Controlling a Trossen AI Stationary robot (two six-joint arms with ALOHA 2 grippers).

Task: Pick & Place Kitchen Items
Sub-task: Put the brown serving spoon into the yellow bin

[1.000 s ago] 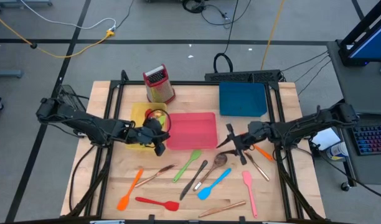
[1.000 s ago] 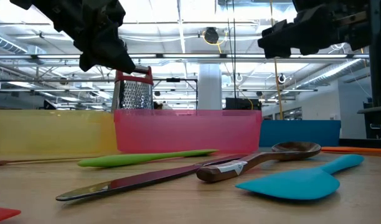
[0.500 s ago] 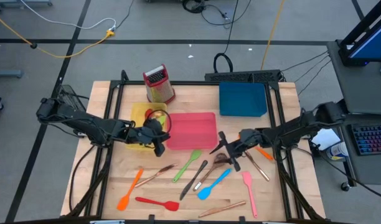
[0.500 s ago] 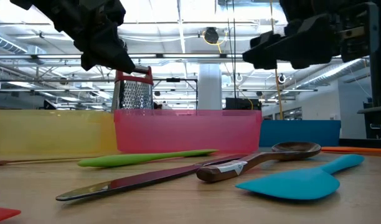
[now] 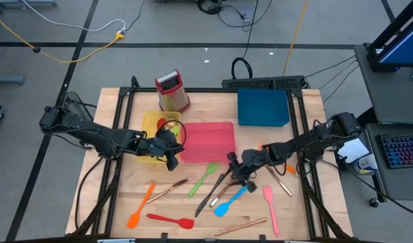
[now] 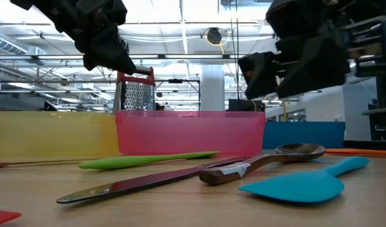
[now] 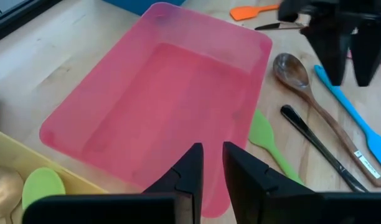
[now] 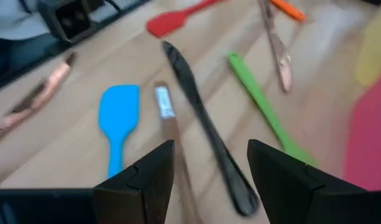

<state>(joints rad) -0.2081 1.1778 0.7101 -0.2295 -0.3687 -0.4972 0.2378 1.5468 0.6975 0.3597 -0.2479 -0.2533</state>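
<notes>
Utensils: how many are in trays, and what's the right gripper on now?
Done: the yellow tray holds a few items. The pink tray is empty. In hand: nothing; the open right gripper hovers over the wooden spoon and dark knife. Left gripper waits by the pink tray. Left: about a dozen utensils on the table.

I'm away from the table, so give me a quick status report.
Right gripper jaws open, empty, above the dark knife and wooden spoon. Left gripper waits beside the pink tray. Nothing blocking.

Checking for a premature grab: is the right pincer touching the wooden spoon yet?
Apart. The low view shows the open right pincer hanging well above the wooden spoon, with clear background between them.
</notes>
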